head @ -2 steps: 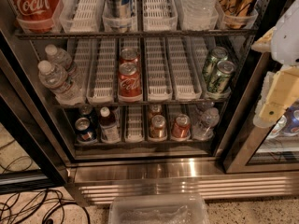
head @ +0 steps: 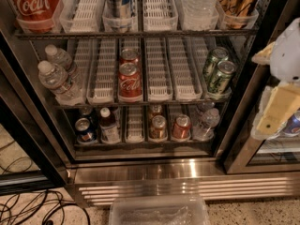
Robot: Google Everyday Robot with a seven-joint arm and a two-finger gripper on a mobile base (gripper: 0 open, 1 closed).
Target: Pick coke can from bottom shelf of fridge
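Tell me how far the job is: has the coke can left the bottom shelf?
Done: the fridge is open and the bottom shelf shows. In hand: the gripper is at the right, outside the shelves, apart from the coke can. Left: the whole pick. The can stands upright on the shelf between a brownish can and a water bottle; reaching, gripping and lifting are not yet done.

The gripper (head: 274, 114) hangs at the right edge of the view, its pale yellowish end slanting down and to the left. The white arm (head: 288, 50) sits just above it, partly cut off by the frame.
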